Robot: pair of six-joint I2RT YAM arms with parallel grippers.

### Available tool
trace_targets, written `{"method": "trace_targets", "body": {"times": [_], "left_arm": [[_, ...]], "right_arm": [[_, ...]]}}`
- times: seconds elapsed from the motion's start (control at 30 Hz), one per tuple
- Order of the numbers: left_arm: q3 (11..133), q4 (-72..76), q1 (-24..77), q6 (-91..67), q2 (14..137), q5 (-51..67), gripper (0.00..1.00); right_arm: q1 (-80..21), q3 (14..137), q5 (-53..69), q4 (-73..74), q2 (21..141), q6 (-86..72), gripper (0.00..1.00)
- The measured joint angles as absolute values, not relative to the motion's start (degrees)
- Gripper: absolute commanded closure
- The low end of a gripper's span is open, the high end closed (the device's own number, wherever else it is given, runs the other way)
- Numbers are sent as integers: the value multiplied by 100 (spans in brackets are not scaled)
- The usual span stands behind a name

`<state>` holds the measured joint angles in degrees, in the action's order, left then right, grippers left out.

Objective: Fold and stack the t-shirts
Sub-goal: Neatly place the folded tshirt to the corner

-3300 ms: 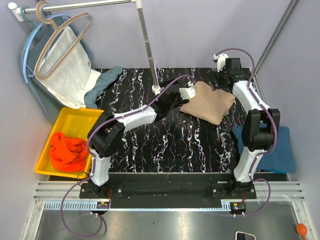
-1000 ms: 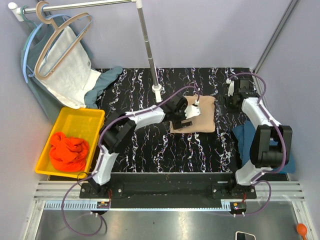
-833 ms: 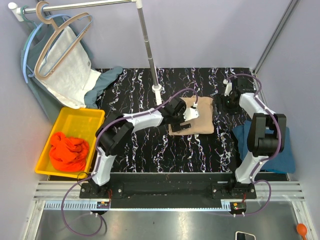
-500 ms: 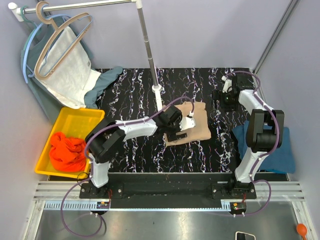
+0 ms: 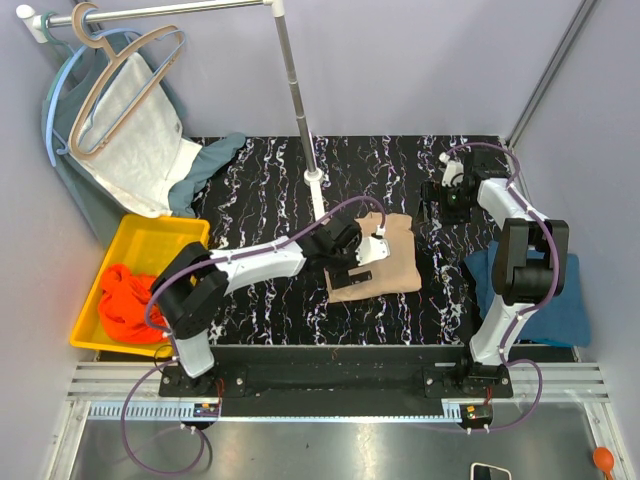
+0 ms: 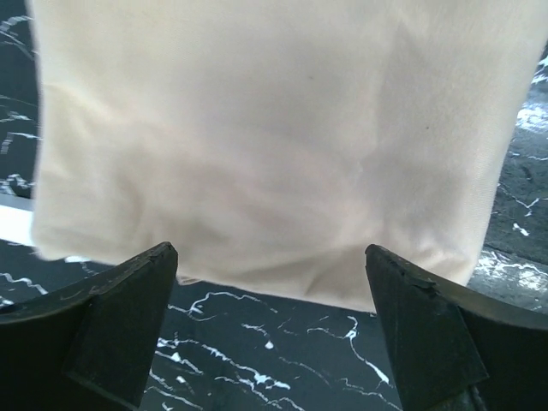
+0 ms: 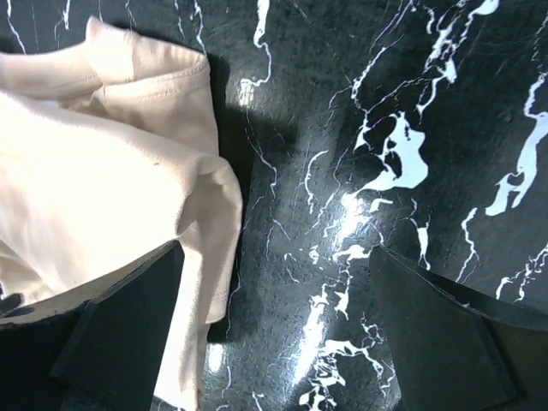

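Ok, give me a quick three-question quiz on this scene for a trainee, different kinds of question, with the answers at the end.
1. True or false: the left pincer is shut on the beige shirt.
2. Where is the orange shirt? A: in the yellow bin. B: on the beige shirt. C: in the left pincer.
3. Which shirt lies beside the right arm?

Key
1. False: it is open, with the shirt lying flat ahead of it.
2. A.
3. The teal shirt.
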<state>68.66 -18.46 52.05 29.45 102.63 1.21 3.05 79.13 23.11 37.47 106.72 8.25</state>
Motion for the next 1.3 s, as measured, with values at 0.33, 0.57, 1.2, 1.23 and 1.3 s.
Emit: {"method": "trace_targets", "body": {"times": [0.33, 0.57, 1.2, 1.23, 1.3], "left_arm": [[6866, -1594, 5129, 3157, 9992, -191, 1], [6884, -1295, 4709, 3347, 10503, -311, 2], [6930, -1286, 4617, 3420, 10796, -309, 2], [6930, -1286, 4617, 3420, 10796, -309, 2], [6930, -1288, 4617, 3417, 10796, -309, 2]], "right_arm": [[305, 7695, 2556, 4012, 10656, 1184, 0], [305, 7647, 2908, 4202, 10656, 1363, 0], [-121, 7631, 3350, 4357, 11249, 1466, 0], [-176, 7640, 3361, 4346, 11255, 1463, 0], [-307, 7671, 3371, 4340, 11284, 1455, 0]]}}
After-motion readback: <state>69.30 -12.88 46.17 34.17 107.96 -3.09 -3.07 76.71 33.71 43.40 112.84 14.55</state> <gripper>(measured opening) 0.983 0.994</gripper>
